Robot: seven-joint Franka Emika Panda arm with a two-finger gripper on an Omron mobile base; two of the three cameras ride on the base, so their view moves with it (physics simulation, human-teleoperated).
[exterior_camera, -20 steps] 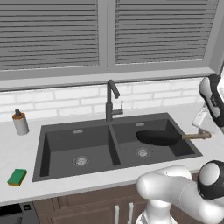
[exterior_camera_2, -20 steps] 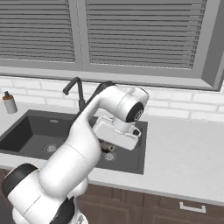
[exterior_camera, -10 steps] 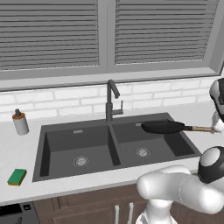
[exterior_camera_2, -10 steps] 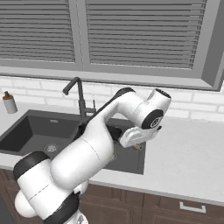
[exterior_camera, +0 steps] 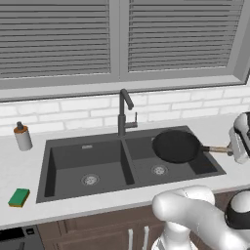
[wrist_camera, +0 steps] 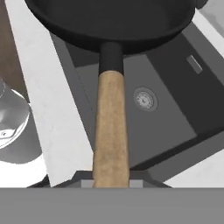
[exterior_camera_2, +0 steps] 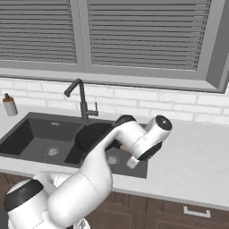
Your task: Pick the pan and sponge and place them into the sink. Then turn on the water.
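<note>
The black pan hangs over the right basin of the dark sink, its inside tilted toward the left base view. My gripper is shut on the end of the pan's wooden handle, out past the sink's right rim. In the hand view the pan sits at the top, with the right basin's drain below it. My arm hides part of the pan in the right base view. The green sponge lies on the counter, left of the sink. No water is in view at the faucet.
A grey soap bottle with a brown cap stands on the counter behind the sink's left corner. A tiled wall and a shuttered window run behind the faucet. Bare white counter stretches to the right of the sink.
The pan, still in my grip, has lifted a little from low in the right basin and turned from edge-on to face the camera. My hand has come down by the sink's right rim.
</note>
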